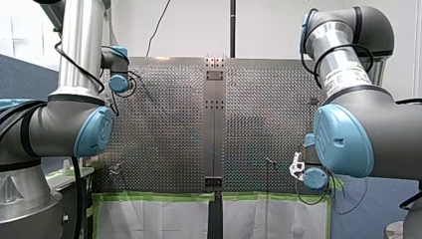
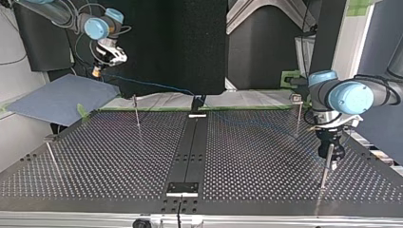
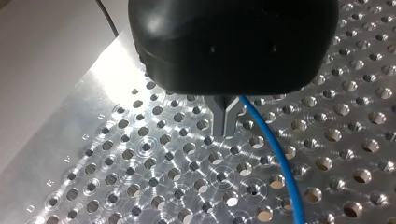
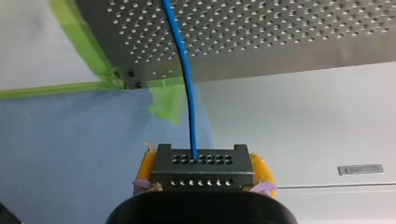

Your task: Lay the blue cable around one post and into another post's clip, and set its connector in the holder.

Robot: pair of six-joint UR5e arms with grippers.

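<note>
The blue cable (image 4: 184, 70) leaves a dark, hole-studded connector (image 4: 201, 161) that is clamped between the yellow pads (image 4: 145, 165) of my right gripper (image 4: 204, 170), which hangs off the table's corner at the top view's left. From there the cable runs across the perforated table (image 2: 119, 156) to my left gripper (image 3: 227, 122), whose metal fingers (image 3: 222, 114) are closed on it just beside a thin post (image 2: 324, 175) at the top view's right. The table is silvery metal with a dark centre strip (image 2: 190, 152) and green tape (image 4: 79, 42) along its edge, and a blue sheet (image 2: 57, 97) lies beyond the taped corner.
</note>
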